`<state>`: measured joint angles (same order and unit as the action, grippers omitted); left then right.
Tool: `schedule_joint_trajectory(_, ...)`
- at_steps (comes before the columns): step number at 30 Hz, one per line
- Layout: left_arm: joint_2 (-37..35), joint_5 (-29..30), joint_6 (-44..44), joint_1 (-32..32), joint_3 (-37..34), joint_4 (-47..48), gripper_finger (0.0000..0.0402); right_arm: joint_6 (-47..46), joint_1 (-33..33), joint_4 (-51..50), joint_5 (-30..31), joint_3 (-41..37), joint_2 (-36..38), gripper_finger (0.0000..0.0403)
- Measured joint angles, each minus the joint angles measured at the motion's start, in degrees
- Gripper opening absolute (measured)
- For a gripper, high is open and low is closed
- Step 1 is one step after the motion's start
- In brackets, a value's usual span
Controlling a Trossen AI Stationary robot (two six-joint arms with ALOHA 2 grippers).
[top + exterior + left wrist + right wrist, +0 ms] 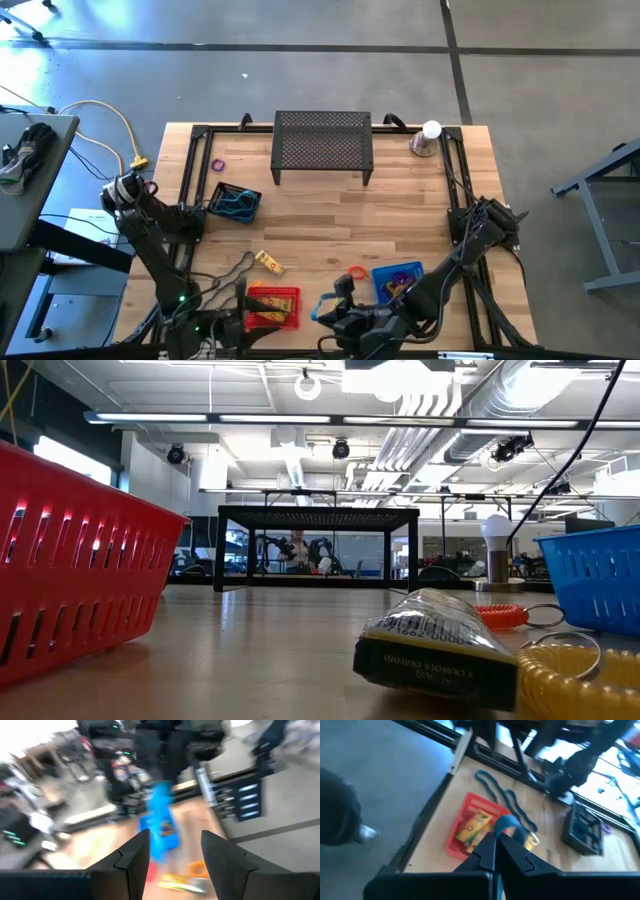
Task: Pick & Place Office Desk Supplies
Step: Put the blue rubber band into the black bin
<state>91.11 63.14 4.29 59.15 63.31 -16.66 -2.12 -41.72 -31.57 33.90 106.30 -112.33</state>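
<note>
My right end effector (496, 837) pinches teal band (509, 824) between red and blue baskets, lifted for sorting. Left end effector (172, 851) spread, empty, hovers beside red basket, facing blue basket (159, 827).

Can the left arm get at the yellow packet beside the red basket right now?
Probably yes. The yellow packet lies on bare wood, apart from the red basket, with nothing over it. The left gripper hangs nearby, jaws open; the right gripper, shut on a teal band, is clear of it.
</note>
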Motion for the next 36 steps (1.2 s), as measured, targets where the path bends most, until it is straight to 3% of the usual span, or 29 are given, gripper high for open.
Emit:
schedule_joint_trajectory(5,-0.2,-3.2,12.1,-3.8,0.0,-0.1,0.0169,2.4,0.2,2.0,-1.3,0.0,0.0,0.0003)
schedule_joint_trajectory(12,-0.2,-7.2,2.7,-7.8,0.0,-0.1,0.0169,4.9,1.3,4.4,3.2,0.0,0.0,0.0003)
schedule_joint_trajectory(18,-0.2,-12.0,3.2,-8.9,0.0,0.1,0.0169,5.4,4.3,4.7,0.8,0.0,0.0,0.0003)
schedule_joint_trajectory(23,-0.2,-7.5,5.5,-10.0,0.0,1.3,0.0169,6.4,5.7,5.1,-4.5,0.0,0.0,0.0003)
schedule_joint_trajectory(30,-0.2,0.1,6.0,-11.4,0.0,1.7,0.0169,7.1,5.8,4.6,-3.6,0.0,0.0,0.0003)
schedule_joint_trajectory(36,-0.2,-1.4,6.9,-11.8,0.0,2.3,0.0169,8.2,6.7,4.3,-4.3,-0.1,0.0,0.0003)
